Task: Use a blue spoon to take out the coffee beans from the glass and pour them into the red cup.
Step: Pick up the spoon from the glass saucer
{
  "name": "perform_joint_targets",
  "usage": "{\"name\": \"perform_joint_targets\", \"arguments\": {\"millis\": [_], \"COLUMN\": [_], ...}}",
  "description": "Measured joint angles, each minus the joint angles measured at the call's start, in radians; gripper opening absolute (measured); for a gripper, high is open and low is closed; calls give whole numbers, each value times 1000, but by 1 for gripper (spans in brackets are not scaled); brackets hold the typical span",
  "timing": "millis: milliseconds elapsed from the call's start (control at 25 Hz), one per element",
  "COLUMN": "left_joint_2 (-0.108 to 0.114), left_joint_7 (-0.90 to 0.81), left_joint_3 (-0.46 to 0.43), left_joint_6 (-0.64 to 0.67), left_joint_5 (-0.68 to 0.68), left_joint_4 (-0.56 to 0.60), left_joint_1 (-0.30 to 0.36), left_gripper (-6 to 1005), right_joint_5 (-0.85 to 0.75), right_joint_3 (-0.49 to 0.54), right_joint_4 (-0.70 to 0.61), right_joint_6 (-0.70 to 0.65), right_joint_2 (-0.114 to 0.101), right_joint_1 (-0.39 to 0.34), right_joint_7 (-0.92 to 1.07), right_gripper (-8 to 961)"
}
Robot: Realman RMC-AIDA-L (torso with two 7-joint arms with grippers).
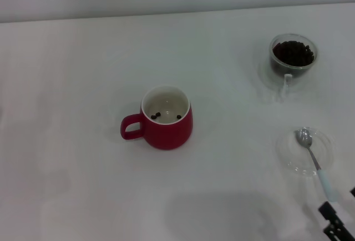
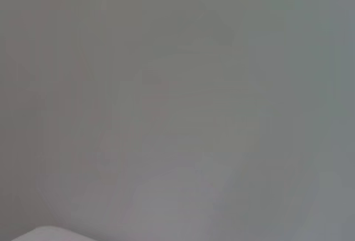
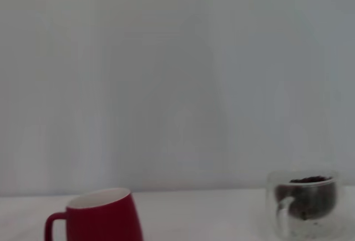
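The red cup (image 1: 166, 119) stands mid-table with its handle pointing left and a few coffee beans (image 1: 157, 115) on its white bottom; it also shows in the right wrist view (image 3: 102, 216). The glass (image 1: 293, 56), heaped with coffee beans (image 1: 293, 52), stands at the far right and appears again as the glass (image 3: 304, 202). The blue spoon (image 1: 314, 157) lies with its metal bowl in a clear saucer (image 1: 305, 151) and its pale handle pointing toward the near right corner. My right gripper (image 1: 335, 223) shows only as a dark piece at that corner, just beyond the handle's end. The left gripper is out of view.
A white table (image 1: 83, 169) runs back to a pale wall. The left wrist view shows only a blank pale surface.
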Motion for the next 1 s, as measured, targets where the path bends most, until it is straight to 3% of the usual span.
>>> {"name": "perform_joint_targets", "arguments": {"millis": [440, 1000], "left_joint_2": [-1, 2], "left_joint_7": [0, 3], "left_joint_3": [2, 2], "left_joint_6": [22, 33], "left_joint_5": [3, 11], "left_joint_4": [0, 1], "left_joint_1": [-8, -10], "left_gripper": [879, 879], "right_joint_5": [8, 47], "right_joint_3": [6, 32], "right_joint_4": [1, 1], "right_joint_6": [117, 171], "right_joint_2": [4, 6], "right_joint_1": [35, 49], "right_joint_7": [0, -1], "right_gripper": [753, 753]}}
